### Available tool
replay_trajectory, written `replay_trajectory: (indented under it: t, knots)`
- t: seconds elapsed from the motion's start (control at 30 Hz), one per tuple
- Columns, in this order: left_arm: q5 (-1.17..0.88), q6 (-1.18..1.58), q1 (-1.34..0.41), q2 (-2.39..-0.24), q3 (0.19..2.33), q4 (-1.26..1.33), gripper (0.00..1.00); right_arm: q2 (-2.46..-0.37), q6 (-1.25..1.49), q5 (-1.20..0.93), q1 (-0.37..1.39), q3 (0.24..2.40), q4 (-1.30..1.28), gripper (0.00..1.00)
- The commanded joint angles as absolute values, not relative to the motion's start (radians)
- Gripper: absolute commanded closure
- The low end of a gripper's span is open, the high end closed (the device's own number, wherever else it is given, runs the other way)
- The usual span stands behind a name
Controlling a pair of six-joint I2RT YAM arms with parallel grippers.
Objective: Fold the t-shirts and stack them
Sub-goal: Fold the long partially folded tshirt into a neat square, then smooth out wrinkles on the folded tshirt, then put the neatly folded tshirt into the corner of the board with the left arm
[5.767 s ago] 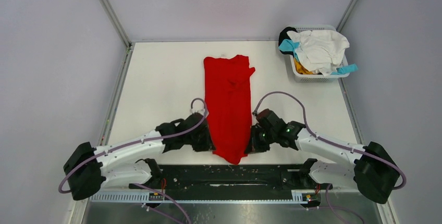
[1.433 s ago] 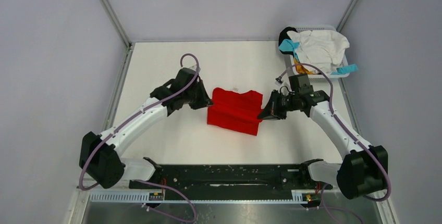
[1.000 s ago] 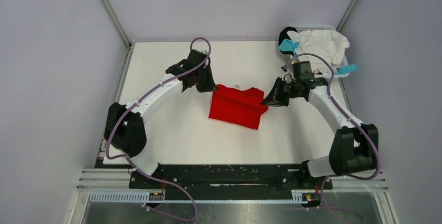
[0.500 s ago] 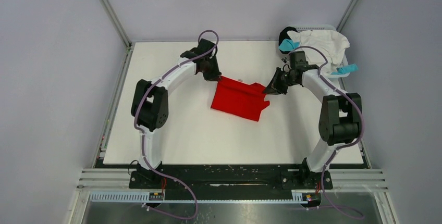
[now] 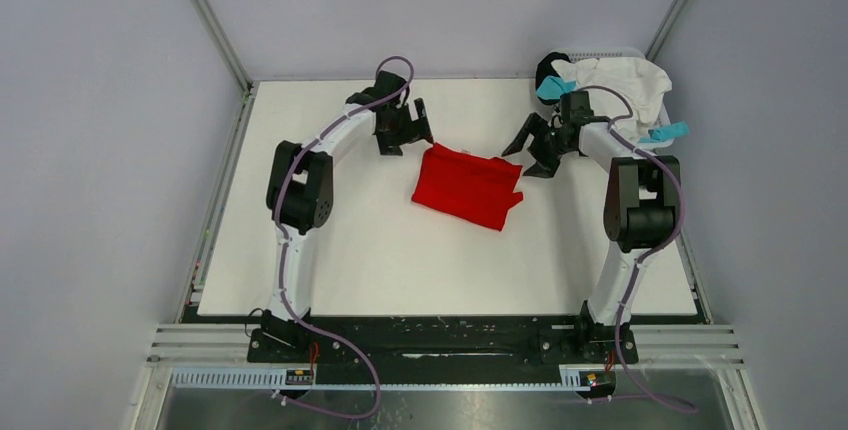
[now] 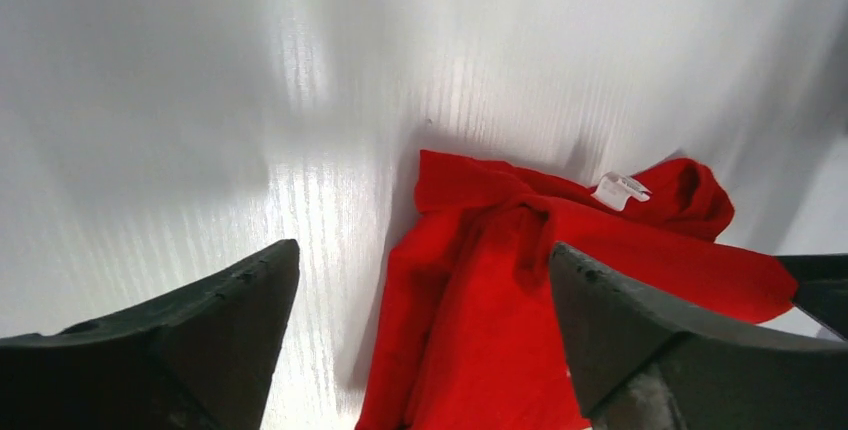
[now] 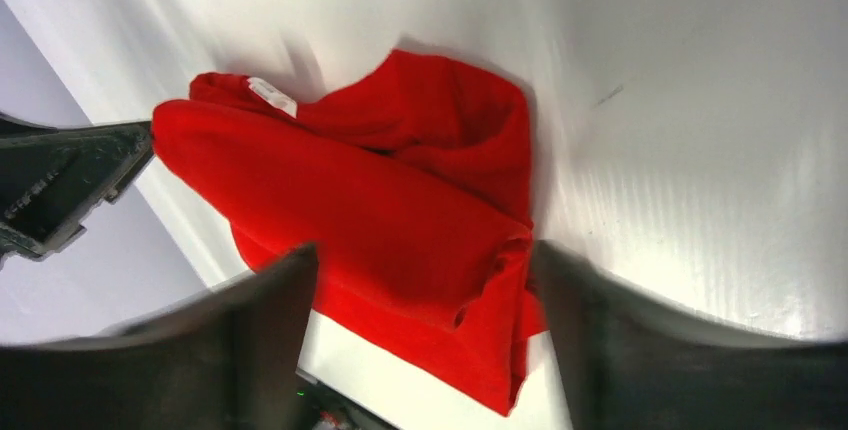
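The folded red t-shirt (image 5: pixel 467 188) is seen lying mid-frame on the table (image 5: pixel 330 250), its long axis running roughly left to right. Its upper corners are flanked by the left gripper (image 5: pixel 408 138) and the right gripper (image 5: pixel 524 158). Both are spread open, empty and about equally near. The other t-shirts (image 5: pixel 615 85) are heaped in the basket (image 5: pixel 605 51) at upper right.

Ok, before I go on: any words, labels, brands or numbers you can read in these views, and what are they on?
No text can be read in any view.
White neck tag on the red t-shirt: print, if any, too blurred to read.
Small box on the front rail: any marking is too small to read.
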State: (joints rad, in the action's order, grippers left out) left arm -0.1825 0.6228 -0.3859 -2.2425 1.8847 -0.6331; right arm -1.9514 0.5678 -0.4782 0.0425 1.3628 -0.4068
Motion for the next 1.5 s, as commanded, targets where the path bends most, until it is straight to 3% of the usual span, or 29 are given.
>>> replay_trajectory:
  t: [0.0, 0.43, 0.63, 0.93, 1.1, 1.17, 1.23, 1.27, 1.3, 1.47]
  knots:
    - [-0.232, 0.596, -0.379, -2.161, 1.871, -0.577, 0.01, -1.870, 0.569, -0.444, 0.038, 1.410, -0.379, 0.01]
    - [-0.369, 0.590, -0.382, -2.040, 1.627, -0.435, 0.01, -1.667, 0.454, -0.485, 0.172, 1.211, -0.382, 0.00]
    - [-0.445, 0.602, -0.403, -2.082, 1.618, -0.400, 0.01, -1.846, 0.488, -0.507, 0.208, 1.357, -0.360, 0.01]
    - [-0.381, 0.575, -0.418, -2.215, 1.725, -0.467, 0.08, -2.223, 0.580, -0.496, 0.209, 1.775, -0.452, 0.01]
    - [-0.387, 0.564, -0.439, -2.293, 1.815, -0.514, 0.25, -2.253, 0.602, -0.503, 0.214, 1.791, -0.475, 0.00]
    - [-0.384, 0.563, -0.452, -2.310, 1.835, -0.514, 0.37, -2.229, 0.592, -0.501, 0.216, 1.773, -0.473, 0.01]
    - [-0.362, 0.563, -0.462, -2.320, 1.853, -0.525, 0.61, -2.189, 0.580, -0.503, 0.217, 1.754, -0.472, 0.01]
    - [-0.338, 0.561, -0.463, -2.322, 1.860, -0.537, 0.86, -2.155, 0.569, -0.502, 0.216, 1.741, -0.470, 0.01]
    - [-0.308, 0.557, -0.465, -2.320, 1.863, -0.551, 0.99, -2.132, 0.559, -0.500, 0.217, 1.726, -0.466, 0.00]
    - [-0.088, 0.509, -0.461, -2.237, 1.805, -0.599, 1.00, -1.909, 0.513, -0.419, 0.200, 1.606, -0.468, 0.00]
